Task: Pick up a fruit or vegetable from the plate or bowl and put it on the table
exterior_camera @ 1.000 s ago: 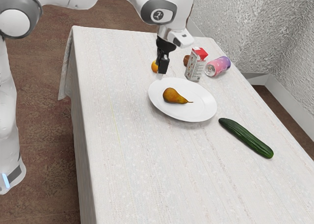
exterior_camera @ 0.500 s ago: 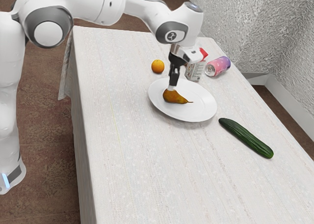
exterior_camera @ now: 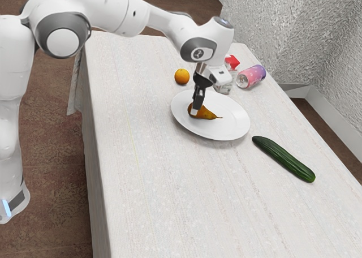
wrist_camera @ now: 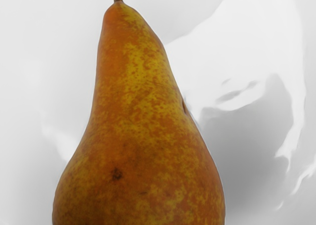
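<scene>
Your gripper (exterior_camera: 195, 111) reaches down at the fat end of the pear (exterior_camera: 207, 115), near the middle of the exterior view, probably because the wide body offers a better hold than the tapering neck. You can't tell from here whether the claw is released, clenched or grasping the pear. The pear lies on its side on the plate (exterior_camera: 231, 120), which makes it your likely pick; it has yet to reach the table (exterior_camera: 153, 184). Its stem points away from the gripper, so a straight lift should spare it. You have one pear, one plate, one cucumber (exterior_camera: 284, 159) at the exterior view's lower right, and, in its upper part, one orange (exterior_camera: 181, 76), one carton (exterior_camera: 231, 61) and one can (exterior_camera: 251, 77).
</scene>
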